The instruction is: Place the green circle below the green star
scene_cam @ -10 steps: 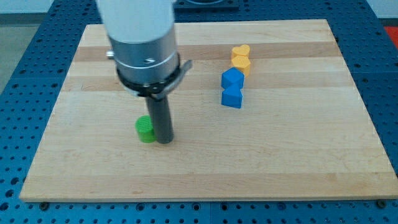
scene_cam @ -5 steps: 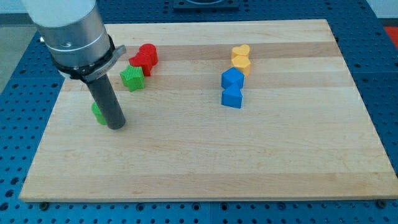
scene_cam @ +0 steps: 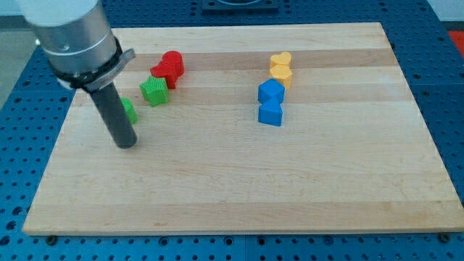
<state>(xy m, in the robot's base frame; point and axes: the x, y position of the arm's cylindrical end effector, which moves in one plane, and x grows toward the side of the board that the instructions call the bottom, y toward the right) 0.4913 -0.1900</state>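
Though set just below green circle [scene_cam: 129,110] at frame's left, grasped nothing with my tip [scene_cam: 127,144], a bare rod. Risked shoving it into green star [scene_cam: 154,91].

The arm comes in from the view's top left, its grey cylindrical body cut off by the frame edge. Below a dark collar, the straight dark rod slants down towards the view's right, and my tip [scene_cam: 127,143] rests on the surface.

A light wooden board [scene_cam: 239,188] holds a green star [scene_cam: 154,91] touching a red block [scene_cam: 170,67], a partly hidden green circle [scene_cam: 128,110], two yellow blocks [scene_cam: 280,68] and two blue blocks [scene_cam: 270,102].
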